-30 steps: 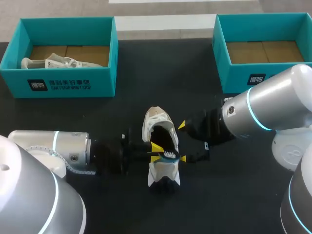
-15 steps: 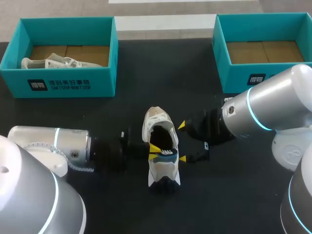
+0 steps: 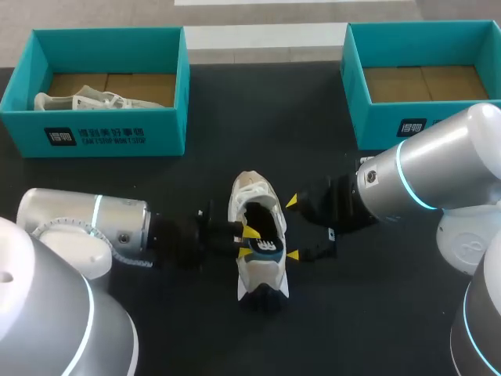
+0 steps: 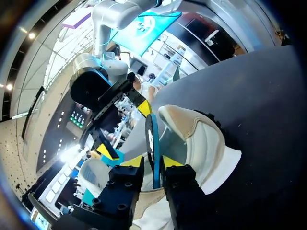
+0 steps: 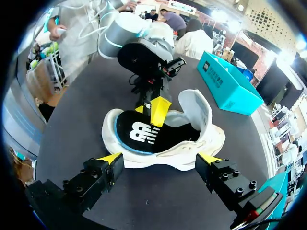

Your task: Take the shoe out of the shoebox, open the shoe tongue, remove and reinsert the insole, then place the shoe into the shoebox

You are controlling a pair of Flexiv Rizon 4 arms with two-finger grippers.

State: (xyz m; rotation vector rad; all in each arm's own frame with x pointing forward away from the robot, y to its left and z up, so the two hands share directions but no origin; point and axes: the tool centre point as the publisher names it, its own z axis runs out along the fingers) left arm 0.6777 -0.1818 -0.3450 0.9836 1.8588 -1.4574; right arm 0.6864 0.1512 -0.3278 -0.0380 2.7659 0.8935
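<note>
Dark matte table point(image 3: 235, 117), and down near its middle the white shoe point(image 3: 258, 270), lying lengthwise from near to far. Soft pale upper, beige suede-like panel at one end, chunky white sole. Black insole point(image 5: 144, 132) partly out of the shoe's opening, thin blue edge, white logo printed on top.

In from the left, the left gripper point(image 4: 153, 163): yellow tips slightly open around the insole's edge, one on each face, the insole lying tilted between them.

In from the right, the right gripper point(image 5: 158, 158): fingers spread wide along the shoe's right flank, nothing held between them. Tips touching the sole or just shy of it? Hard to say from here.

Far left, a teal shoebox point(image 3: 109, 133), card walls, brown cardboard floor, dark print on its front face; a second pale shoe point(image 3: 94, 100) lying inside along the front wall. Far right, a matching teal box point(image 3: 376, 117), small dark label on its front.

Both boxes well apart from the shoe, a broad band of dark tabletop between.
</note>
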